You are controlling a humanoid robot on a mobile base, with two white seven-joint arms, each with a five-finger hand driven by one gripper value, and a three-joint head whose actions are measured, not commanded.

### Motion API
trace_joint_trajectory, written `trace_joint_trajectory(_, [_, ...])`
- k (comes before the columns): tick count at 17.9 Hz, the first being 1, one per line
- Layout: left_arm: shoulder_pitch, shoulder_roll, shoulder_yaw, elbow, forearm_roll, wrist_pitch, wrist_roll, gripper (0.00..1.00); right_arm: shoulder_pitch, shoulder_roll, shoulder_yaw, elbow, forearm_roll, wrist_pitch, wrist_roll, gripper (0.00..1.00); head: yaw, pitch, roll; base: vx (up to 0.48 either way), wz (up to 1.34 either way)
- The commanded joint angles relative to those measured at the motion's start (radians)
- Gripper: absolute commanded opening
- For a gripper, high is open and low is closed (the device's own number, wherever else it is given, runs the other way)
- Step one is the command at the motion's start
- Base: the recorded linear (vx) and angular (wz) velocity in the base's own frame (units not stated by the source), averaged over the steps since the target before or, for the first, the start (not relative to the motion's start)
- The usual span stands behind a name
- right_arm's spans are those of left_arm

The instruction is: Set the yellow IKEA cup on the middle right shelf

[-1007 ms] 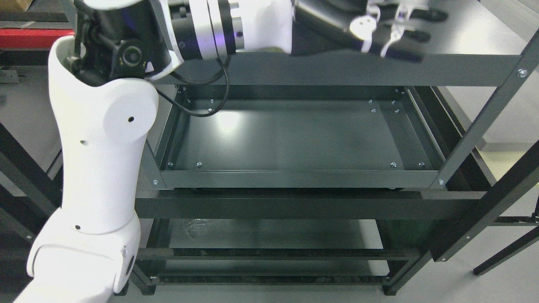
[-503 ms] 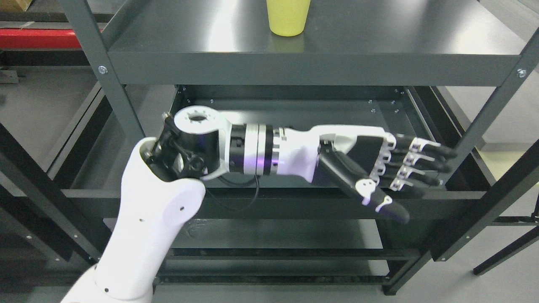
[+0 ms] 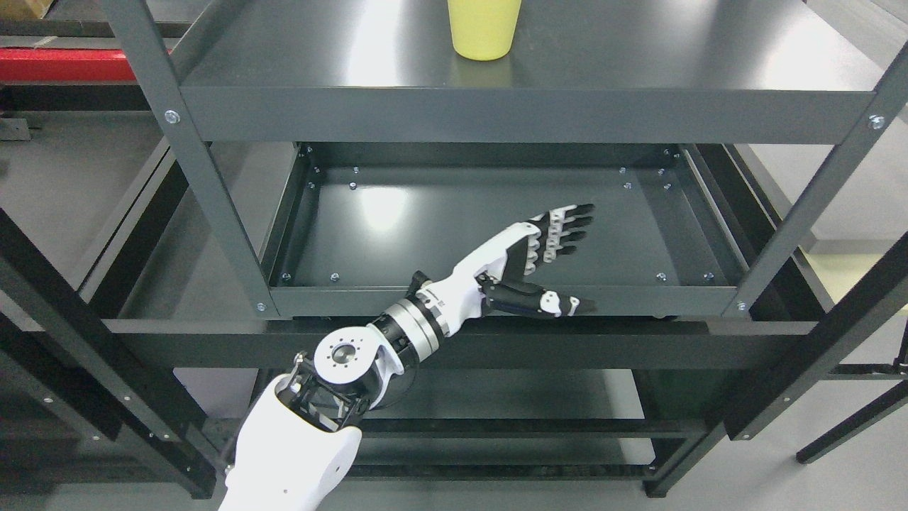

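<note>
**Yellow cup on the top shelf, left hand empty below**

Across the whole head view we see a dark grey metal shelving unit (image 3: 496,113), its upright posts running out toward 10 and 2 o'clock. Its top shelf (image 3: 638,57) fills the upper band of the picture; beneath it lies the middle shelf (image 3: 440,227), a shallow tray with a raised rim, and a lower shelf (image 3: 461,397) shows at 6 o'clock.

From 7 o'clock our left arm (image 3: 298,447) rises in a white shell, bends at a black-and-silver wrist joint, and reaches toward 2 o'clock. Our left hand (image 3: 528,259) hangs over the front rim of the middle shelf, near its middle. Its fingers (image 3: 564,227) are stretched out straight and spread a little, the thumb held apart toward 3 o'clock, and they grasp nothing.

At 12 o'clock the yellow IKEA cup (image 3: 483,30) stands upright on the top shelf, well apart from the hand, its upper part cut off by the picture's edge.
</note>
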Motion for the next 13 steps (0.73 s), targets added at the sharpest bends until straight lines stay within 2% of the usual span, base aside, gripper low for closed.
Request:
trace_joint_trajectory(1, [0.15,0.017,0.261,0.033,-0.161,-0.138,0.078,0.99,0.014,-0.017,0.017,0.0,-0.025,0.001,0.0,0.99,0.0,0.0,0.0,0.0,0.0])
trace_joint_trajectory(4, [0.251,0.017,0.338,-0.096,-0.161,-0.2,0.084,0.99,0.014,-0.017,0.017,0.0,-0.025,0.001,0.0,0.99,0.0,0.0,0.0,0.005,0.01])
trace_joint_trajectory(6, [0.3,0.017,0.364,-0.142,-0.163,-0.198,0.089,0.99,0.014,-0.017,0.017,0.0,-0.025,0.001,0.0,0.99,0.0,0.0,0.0,0.0,0.0])
trace_joint_trajectory(13, [0.351,0.017,0.456,-0.154,-0.184,-0.205,0.15,0.99,0.014,-0.017,0.017,0.0,-0.025,0.001,0.0,0.99,0.0,0.0,0.0,0.0,0.0])
